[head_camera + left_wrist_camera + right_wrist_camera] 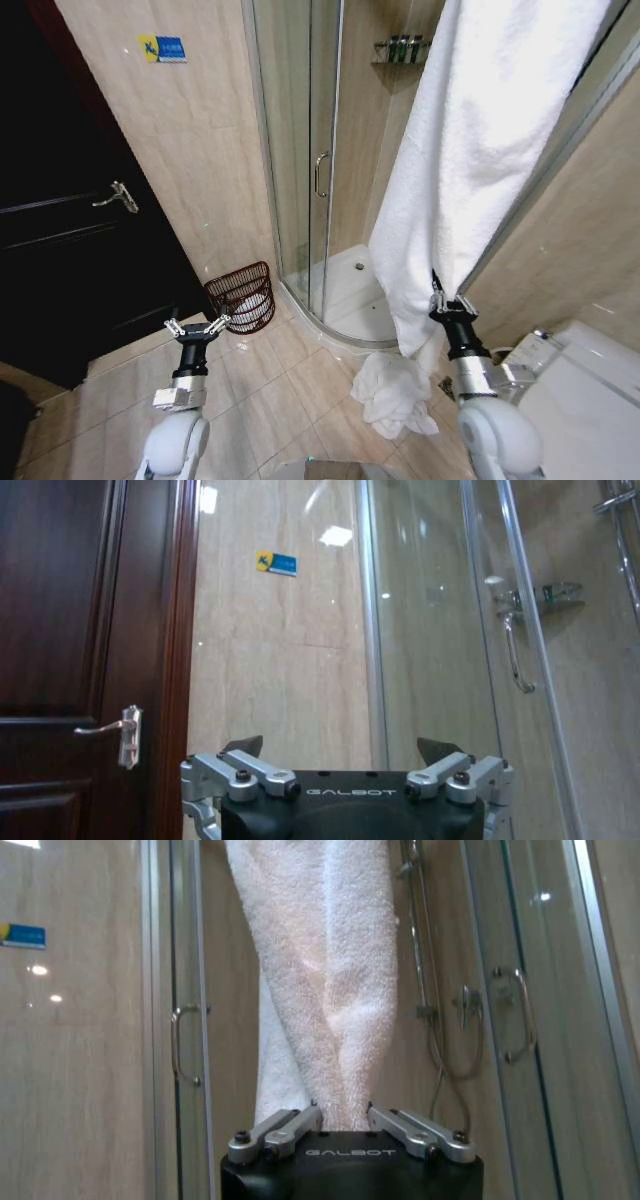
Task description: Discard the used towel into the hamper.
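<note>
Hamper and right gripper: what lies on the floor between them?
In the head view, floor tiles, a crumpled white towel and the shower's curved base lie between the hamper and the right gripper.

The word "GALBOT" is written in pale letters on the black body of the left gripper, at the bottom middle of the left wrist view. The same word "GALBOT" is on the black body of the right gripper, at the bottom middle of the right wrist view. A small blue and yellow sticker is on the wall tiles at the upper left of the head view; its words are too small to read.
</note>
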### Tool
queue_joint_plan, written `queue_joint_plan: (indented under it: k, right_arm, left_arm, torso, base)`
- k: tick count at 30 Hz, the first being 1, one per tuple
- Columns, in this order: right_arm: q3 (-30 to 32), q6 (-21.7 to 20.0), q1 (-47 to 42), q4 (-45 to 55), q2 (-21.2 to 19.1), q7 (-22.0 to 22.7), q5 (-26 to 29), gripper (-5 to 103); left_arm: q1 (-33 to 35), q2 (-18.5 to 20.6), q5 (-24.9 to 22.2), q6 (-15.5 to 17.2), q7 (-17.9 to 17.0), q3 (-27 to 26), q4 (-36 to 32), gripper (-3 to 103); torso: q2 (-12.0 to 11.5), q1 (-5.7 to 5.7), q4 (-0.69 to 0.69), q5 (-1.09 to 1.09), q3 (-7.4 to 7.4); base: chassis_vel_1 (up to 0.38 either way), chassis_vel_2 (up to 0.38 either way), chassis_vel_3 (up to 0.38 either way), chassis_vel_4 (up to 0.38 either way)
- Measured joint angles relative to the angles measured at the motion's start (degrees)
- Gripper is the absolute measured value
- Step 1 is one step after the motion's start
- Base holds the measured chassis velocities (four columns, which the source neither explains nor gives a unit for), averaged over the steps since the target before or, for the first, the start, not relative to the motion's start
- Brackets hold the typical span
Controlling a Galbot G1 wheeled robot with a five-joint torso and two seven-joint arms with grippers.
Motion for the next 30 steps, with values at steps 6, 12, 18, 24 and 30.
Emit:
queue_joint_plan:
  k: [6, 12, 18, 24, 30]
  right_arm:
    - [-1.49, 0.45, -0.05, -4.14, 1.56, 0.14, -0.46, 8]
    - [-2.32, 1.13, -0.65, -4.36, 2.47, -0.09, -2.28, 8]
    - [-4.04, 2.88, -1.92, -2.16, 3.42, -0.16, -6.49, 8]
    - [-4.66, 3.32, -3.0, 0.69, 3.61, -0.16, -8.28, 8]
    - [-5.69, 3.2, -3.04, 3.72, 3.56, 0.21, -9.7, 8]
  left_arm:
    - [-0.1, 0.54, -0.7, 0.04, 0.0, -0.49, 0.09, 100]
    - [-0.24, 0.67, -1.01, 0.07, -0.03, -0.66, 0.09, 100]
    - [-0.37, 0.63, -1.05, 0.21, -0.06, -0.51, 0.17, 100]
    - [0.0, 0.88, -1.06, 0.82, -0.03, -0.65, 0.02, 100]
    - [0.13, 1.08, -1.17, 1.46, 0.04, -0.82, -0.43, 100]
  torso:
    - [0.0, 0.0, 0.0, 0.01, 0.0]
    - [0.0, 0.0, -0.01, 0.01, 0.0]
    - [0.0, 0.0, -0.01, 0.01, 0.01]
    - [0.0, 0.01, -0.01, 0.01, 0.01]
    - [0.0, 0.0, -0.01, -0.01, 0.0]
  base:
    - [0.0, 0.0, 0.0, 0.0]
    - [0.0, 0.0, 0.0, 0.0]
    - [0.0, 0.0, 0.0, 0.0]
    - [0.0, 0.0, 0.0, 0.0]
    - [0.0, 0.0, 0.0, 0.0]
